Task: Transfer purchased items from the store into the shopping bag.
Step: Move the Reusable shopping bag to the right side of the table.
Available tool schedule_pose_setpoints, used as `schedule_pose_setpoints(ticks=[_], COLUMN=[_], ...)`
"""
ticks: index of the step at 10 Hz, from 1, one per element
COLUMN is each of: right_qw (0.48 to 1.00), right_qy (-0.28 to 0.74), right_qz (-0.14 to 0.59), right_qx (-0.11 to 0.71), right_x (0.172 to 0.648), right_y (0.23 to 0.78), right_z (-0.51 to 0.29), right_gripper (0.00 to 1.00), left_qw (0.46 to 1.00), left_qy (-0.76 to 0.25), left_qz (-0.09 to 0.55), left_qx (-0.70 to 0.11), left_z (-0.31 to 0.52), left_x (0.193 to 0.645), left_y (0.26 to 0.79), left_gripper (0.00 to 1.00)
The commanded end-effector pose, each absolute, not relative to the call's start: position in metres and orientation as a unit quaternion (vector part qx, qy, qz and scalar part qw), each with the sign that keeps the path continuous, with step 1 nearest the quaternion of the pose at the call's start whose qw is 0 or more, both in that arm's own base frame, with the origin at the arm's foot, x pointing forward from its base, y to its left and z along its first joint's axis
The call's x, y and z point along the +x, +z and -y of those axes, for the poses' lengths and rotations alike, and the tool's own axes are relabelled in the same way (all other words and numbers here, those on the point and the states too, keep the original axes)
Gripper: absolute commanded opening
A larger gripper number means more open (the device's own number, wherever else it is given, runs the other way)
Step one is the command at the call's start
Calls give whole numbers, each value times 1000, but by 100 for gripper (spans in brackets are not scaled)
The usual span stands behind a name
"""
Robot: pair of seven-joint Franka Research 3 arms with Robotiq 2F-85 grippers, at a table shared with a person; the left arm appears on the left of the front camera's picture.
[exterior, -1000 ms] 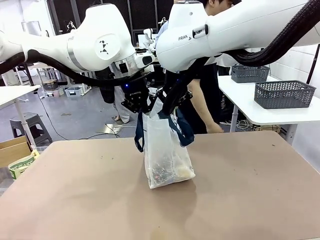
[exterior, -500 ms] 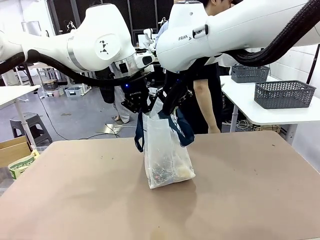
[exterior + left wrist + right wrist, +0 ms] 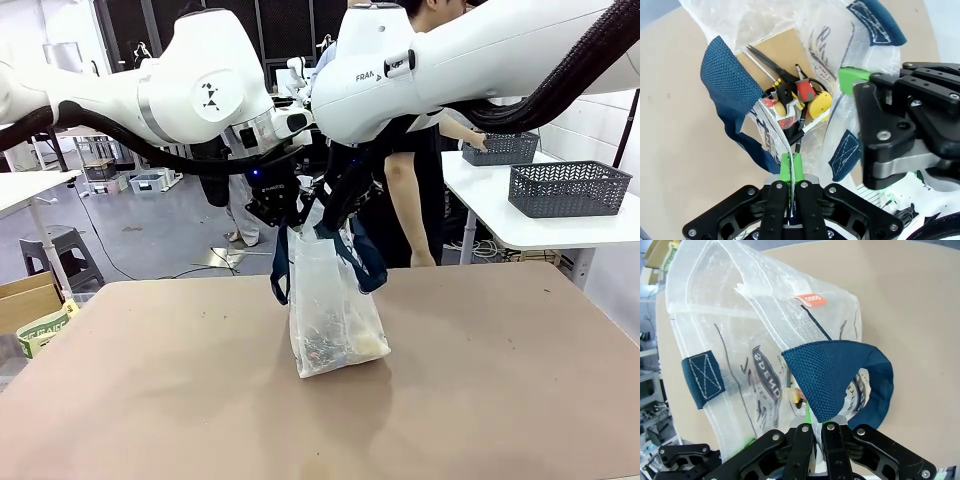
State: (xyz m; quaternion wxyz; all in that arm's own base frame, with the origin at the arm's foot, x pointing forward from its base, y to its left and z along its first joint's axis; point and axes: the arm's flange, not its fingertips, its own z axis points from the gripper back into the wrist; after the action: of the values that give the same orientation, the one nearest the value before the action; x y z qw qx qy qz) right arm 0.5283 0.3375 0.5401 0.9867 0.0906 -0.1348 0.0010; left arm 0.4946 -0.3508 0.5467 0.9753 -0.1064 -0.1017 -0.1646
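Left pincer [image 3: 791,163] and right pincer [image 3: 815,428] are each clamped on the shopping bag's [image 3: 330,320] rim, so draw them apart evenly and you'll hold its mouth wide, base planted mid-surface [image 3: 500,380].

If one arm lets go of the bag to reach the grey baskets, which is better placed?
Right, probably: left end effector and right end effector both pinch the shopping bag, but the baskets stand on the right arm's side.
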Motion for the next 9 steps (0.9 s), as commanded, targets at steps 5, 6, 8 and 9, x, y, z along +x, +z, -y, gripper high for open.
schedule_pose_setpoints(ticks=[5,6,8,9], right_qw=[982,982,982,982], right_qy=[-1,-1,3,3], right_qz=[141,141,140,140], right_qx=[125,127,129,128], right_x=[534,535,538,538], right_y=[536,535,534,534], right_z=[-343,-343,-345,-344], right_gripper=[0,0,0,0], left_qw=[960,956,950,947], left_qy=[-202,-204,-206,-205], left_qz=[126,130,135,133], left_qx=[-151,-164,-191,-207], left_z=[354,355,355,353], left_x=[495,493,490,488], left_y=[549,551,553,553], left_gripper=[33,53,93,100])
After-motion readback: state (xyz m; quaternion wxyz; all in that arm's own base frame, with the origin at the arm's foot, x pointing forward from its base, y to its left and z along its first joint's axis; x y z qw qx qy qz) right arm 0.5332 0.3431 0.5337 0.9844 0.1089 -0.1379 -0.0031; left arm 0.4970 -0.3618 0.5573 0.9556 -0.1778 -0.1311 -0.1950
